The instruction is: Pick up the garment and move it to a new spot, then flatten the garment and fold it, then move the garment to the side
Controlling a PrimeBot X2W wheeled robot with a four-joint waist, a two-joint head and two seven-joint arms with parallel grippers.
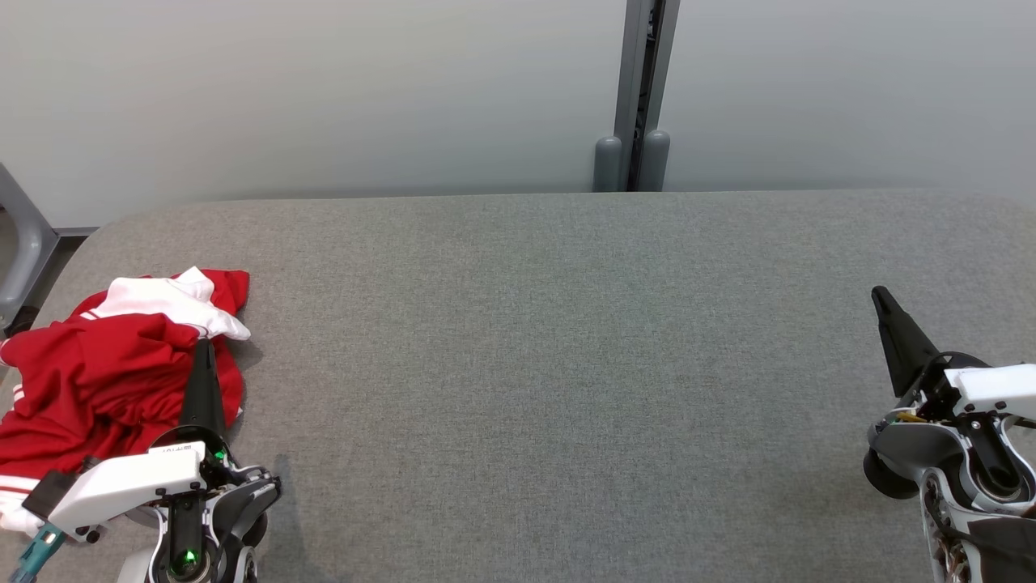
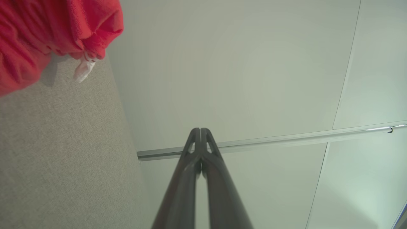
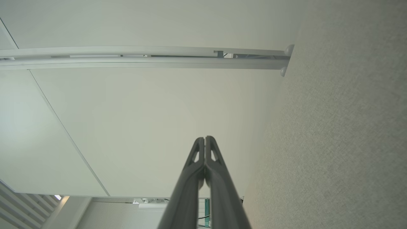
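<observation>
1. I am looking at the garment [image 1: 105,364], a red piece with white panels and striped trim. It is lying crumpled in a heap at about 9 o'clock on the grey fabric-covered table [image 1: 566,364], close to the table's left edge.
2. I am holding my left gripper [image 1: 203,346] at about 7 o'clock, fingers pressed together with nothing between them. Its tip is sitting over the heap's right edge. In the wrist view the red cloth is lying off to the side, clear of the tips.
3. I am resting my right gripper [image 1: 880,295] at about 4 o'clock, likewise closed and empty, well apart from the garment.
4. I am judging the cloth to be light, soft and limp. It will probably sag and trail when lifted, and bunched layers may slide apart. It looks in no way fragile.
5. I am thinking of opening the left fingers and pinching a raised fold near the white panel [image 1: 174,300] at the heap's 1 o'clock corner. I would take several layers at once so the whole piece comes along.
</observation>
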